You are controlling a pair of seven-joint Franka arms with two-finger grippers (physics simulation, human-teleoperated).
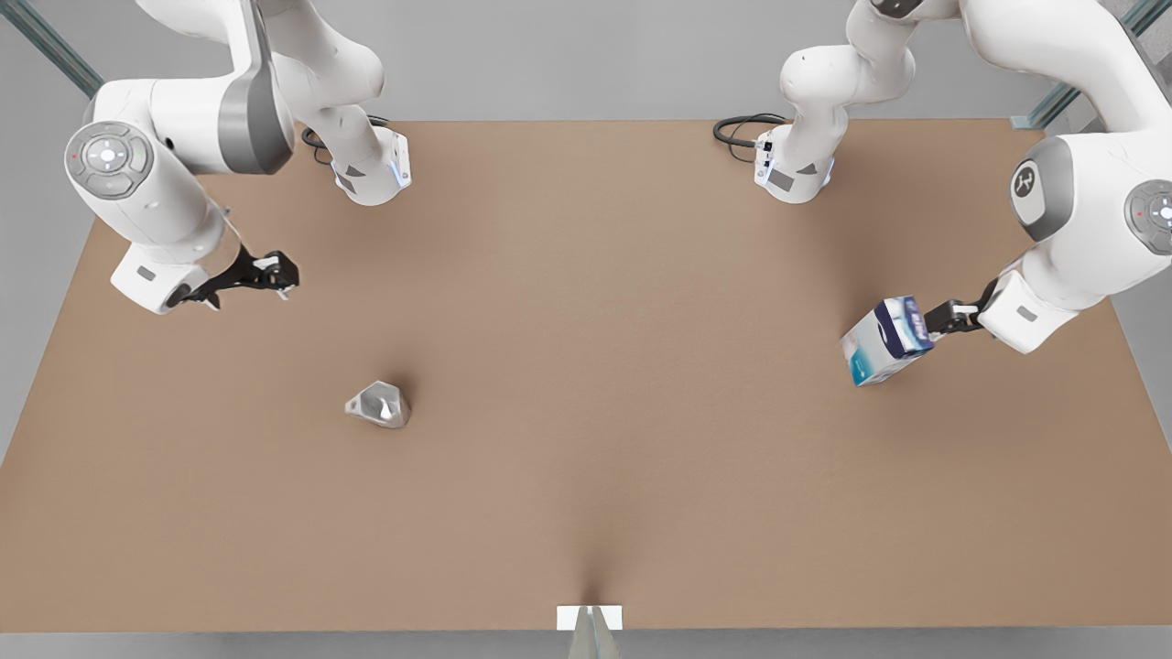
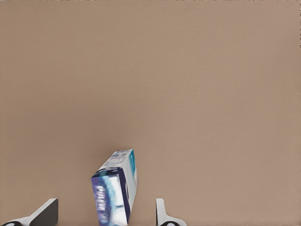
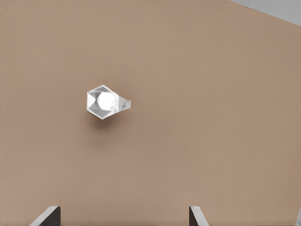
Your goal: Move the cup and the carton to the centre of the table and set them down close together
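Note:
The white and blue carton stands tilted on the brown table at the front view's right. My left gripper is at its upper end. In the left wrist view the carton leans between the spread fingers of this gripper, with a gap on each side. The silvery faceted cup seems to stand upright at the front view's left. My right gripper hovers open behind it and apart from it. From the right wrist the cup sits well ahead of the gripper.
Two arm bases with black cables stand at the table's far edge. A small white marker sits at the middle of the near edge. Bare brown tabletop lies between the cup and the carton.

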